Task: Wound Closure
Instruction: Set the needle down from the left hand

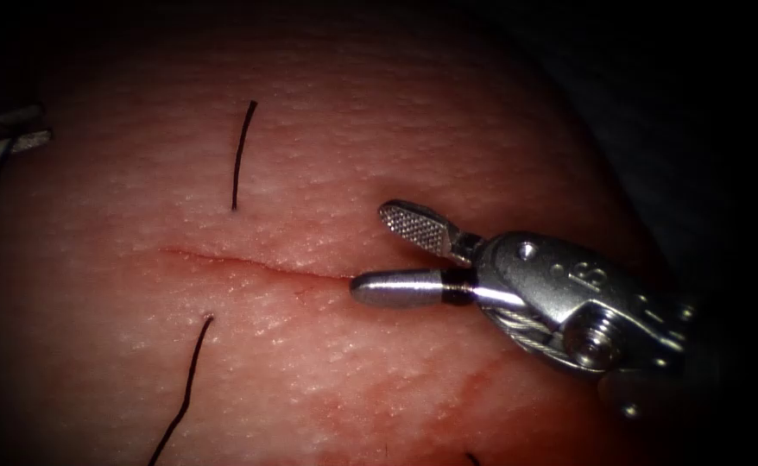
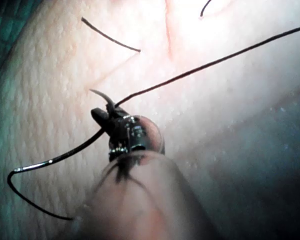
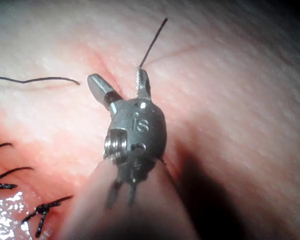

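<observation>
Steel jaws of the right end effector [image 1: 377, 250] gape wide over the cut [image 1: 249, 266], holding nothing. The left end effector [image 2: 109, 116] grips the needle [image 2: 102, 96] near its tip, clear of the tissue [image 1: 327, 129]. Judging by this, a stitch is being set up; the needle needs re-aiming.

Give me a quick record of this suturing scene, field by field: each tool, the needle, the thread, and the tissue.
Right tool: jaws open, holds nothing, poised at the right end of the cut
Left tool: jaws shut on the needle, gripped near its tip
Needle: off the tissue, its tip free
Thread: trails from the needle across the tissue
Thread ends: two stick out of the tissue, one on each side of the cut
Tissue: cut not closed here; red fluid near the right tool
</observation>
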Available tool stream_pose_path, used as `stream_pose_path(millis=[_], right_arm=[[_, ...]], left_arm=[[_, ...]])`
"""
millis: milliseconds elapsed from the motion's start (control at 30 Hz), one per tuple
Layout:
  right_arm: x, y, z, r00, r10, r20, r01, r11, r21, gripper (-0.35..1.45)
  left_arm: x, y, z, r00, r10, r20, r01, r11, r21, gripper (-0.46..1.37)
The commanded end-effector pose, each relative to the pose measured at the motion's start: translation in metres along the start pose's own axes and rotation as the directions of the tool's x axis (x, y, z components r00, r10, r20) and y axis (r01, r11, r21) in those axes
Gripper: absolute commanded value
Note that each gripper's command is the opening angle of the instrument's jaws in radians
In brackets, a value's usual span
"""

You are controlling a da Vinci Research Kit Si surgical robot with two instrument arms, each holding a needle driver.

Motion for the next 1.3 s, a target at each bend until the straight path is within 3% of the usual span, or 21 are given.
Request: stream_pose_path(millis=[33, 200, 567, 800, 833, 900, 933, 1233, 1300], right_arm=[[0.0, -0.0001, 0.0, 1.0, 0.0, 0.0, 0.0, 1.0, 0.004, 1.21], [-0.0002, -0.0001, 0.0, 1.0, -0.001, 0.0, 0.001, 1.0, 0.004, 1.21], [-0.0004, -0.0002, 0.0002, 1.0, -0.004, 0.002, 0.004, 1.0, 0.002, 1.21], [-0.0005, -0.0002, 0.0002, 1.0, -0.004, 0.002, 0.004, 1.0, 0.002, 1.21], [-0.0005, -0.0003, 0.0002, 1.0, -0.004, 0.002, 0.004, 1.0, 0.002, 1.21], [-0.0005, -0.0003, 0.0001, 1.0, -0.004, 0.002, 0.004, 1.0, 0.002, 1.21], [-0.0005, -0.0003, 0.0002, 1.0, -0.004, 0.002, 0.004, 1.0, 0.002, 1.21], [-0.0007, -0.0003, 0.0002, 1.0, -0.006, 0.002, 0.006, 1.0, 0.001, 1.21], [-0.0007, -0.0003, 0.0002, 1.0, -0.006, 0.002, 0.006, 1.0, 0.001, 1.21]], left_arm=[[-0.0001, 0.0, 0.0003, 1.0, 0.001, -0.001, -0.001, 1.0, -0.015, -0.35], [-0.0012, 0.0007, 0.0017, 1.0, -0.016, 0.005, 0.016, 0.998, -0.06, -0.35], [-0.007, 0.0024, 0.005, 0.993, -0.114, 0.031, 0.118, 0.983, -0.143, -0.35], [-0.0078, 0.0022, 0.0067, 0.991, -0.132, 0.025, 0.135, 0.979, -0.151, -0.35], [-0.0077, 0.0021, 0.0067, 0.99, -0.139, 0.026, 0.141, 0.978, -0.154, -0.28], [-0.0074, 0.0021, 0.0065, 0.988, -0.15, 0.037, 0.154, 0.979, -0.136, 0.23], [-0.0073, 0.002, 0.0063, 0.987, -0.156, 0.044, 0.16, 0.979, -0.128, 0.38], [-0.0051, 0.0014, 0.0039, 0.974, -0.206, 0.094, 0.214, 0.972, -0.093, 1.07], [-0.0044, 0.0011, 0.0033, 0.972, -0.209, 0.103, 0.218, 0.972, -0.085, 1.11]])
